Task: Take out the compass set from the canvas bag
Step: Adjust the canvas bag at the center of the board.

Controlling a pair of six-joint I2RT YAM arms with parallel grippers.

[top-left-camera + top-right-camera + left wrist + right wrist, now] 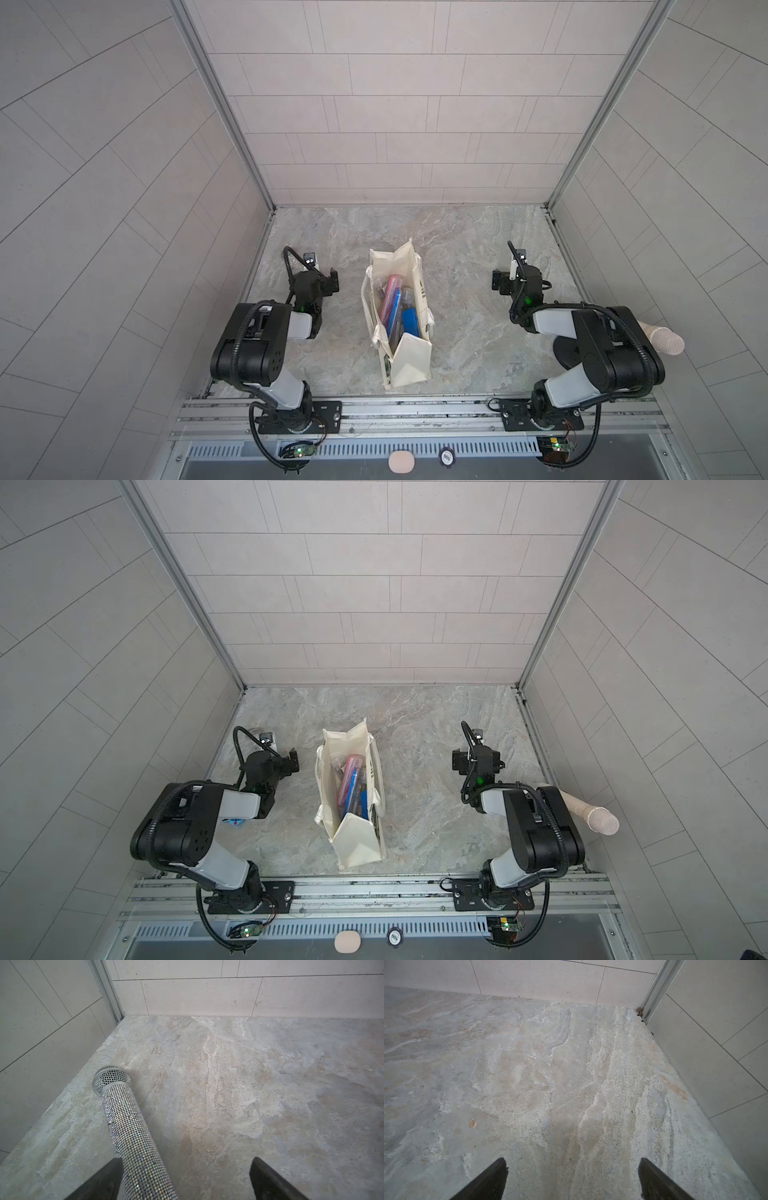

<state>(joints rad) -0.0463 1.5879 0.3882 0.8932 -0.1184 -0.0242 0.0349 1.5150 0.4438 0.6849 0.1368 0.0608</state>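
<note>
pale tiled walls (pixel 395 124) around a grey marbled stone floor (pixel 457 257), aluminium corner posts (pixel 223 104)

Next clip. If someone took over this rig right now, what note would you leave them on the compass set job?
Left tool: open, holding nothing; a glittery microphone lies on the table between its fingers, not clamped.
Right tool: open, empty, above the table.
Canvas bag: upright mid-table between the arms, mouth open, both tools apart from it. A pink case and blue items show inside; which is the compass set I cannot tell.
Done: nothing yet.
Left: reach into the bag, lift out the compass set, set it on the table.
</note>
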